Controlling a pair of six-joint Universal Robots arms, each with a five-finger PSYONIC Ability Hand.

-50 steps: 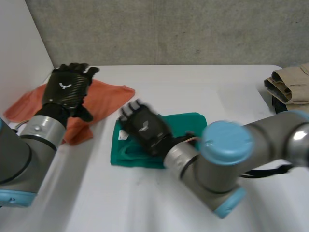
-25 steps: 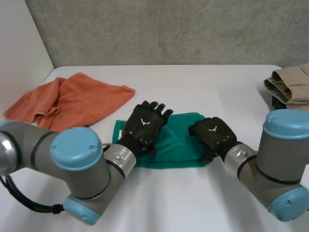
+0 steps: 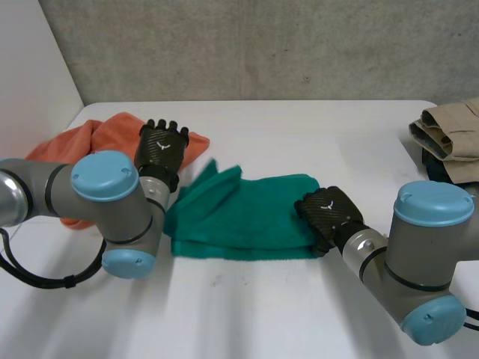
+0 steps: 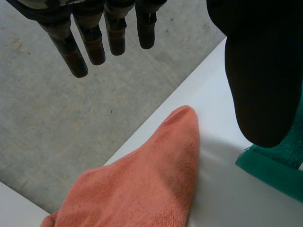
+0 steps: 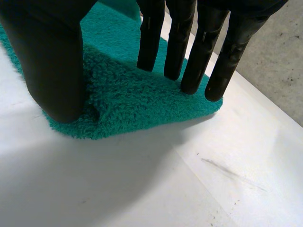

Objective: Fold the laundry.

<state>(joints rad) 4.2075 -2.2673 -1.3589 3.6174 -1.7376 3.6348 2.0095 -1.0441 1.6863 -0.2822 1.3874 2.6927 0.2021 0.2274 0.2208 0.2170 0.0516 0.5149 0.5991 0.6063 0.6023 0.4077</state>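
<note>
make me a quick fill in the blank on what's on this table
The right hand presses on the green towel's ___ end.
The left hand hangs above the orange towel, on the green towel's ___ side.
The folded beige clothes sit at the table's ___ edge.
Missing: right, left, right.

The flat towel (image 3: 254,217) lies mid desk (image 3: 299,120), the crumpled cloth (image 3: 112,131) at its 10 o'clock, the clothes pile (image 3: 449,127) at 2 o'clock. My right hand (image 3: 327,213) sits on its 3 o'clock end, my left hand (image 3: 161,149) by its 10 o'clock corner.
</note>
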